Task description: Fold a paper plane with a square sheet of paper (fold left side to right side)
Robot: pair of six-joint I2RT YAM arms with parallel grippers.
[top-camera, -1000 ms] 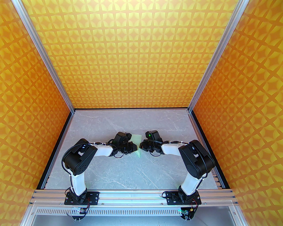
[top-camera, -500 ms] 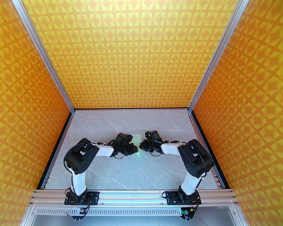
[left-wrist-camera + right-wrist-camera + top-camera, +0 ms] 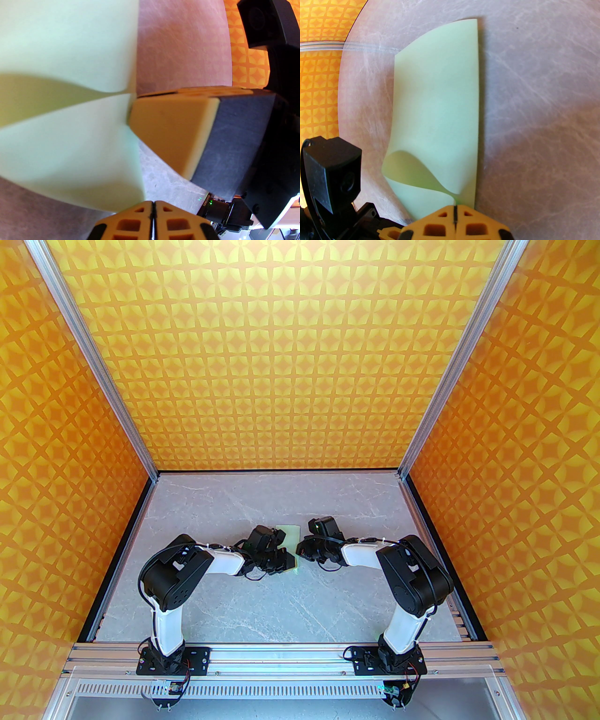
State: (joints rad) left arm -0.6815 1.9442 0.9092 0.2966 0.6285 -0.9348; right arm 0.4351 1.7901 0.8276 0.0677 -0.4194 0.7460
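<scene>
Moved since a second ago: left gripper (image 3: 290, 562), rightward over the square sheet of paper (image 3: 288, 533); raised flap, laid lower.
Jaws of left gripper: orange lattice fingertips (image 3: 146, 216) pressed nearly together at the sheet's edge; paper between them or not, cannot tell.
Jaws of right gripper (image 3: 454, 212): pressed together, wedge tip touching the edge where both layers meet; hold on it, cannot tell.
Sheet: thin, matte, pale mint-green; doubled into a narrow strip mid-worktop between both grippers; top layer bulging in a soft curl, uncreased.
Worktop (image 3: 262, 605): smooth grey, marble-veined.
Far wall (image 3: 281, 357): orange, yellow star pattern.
</scene>
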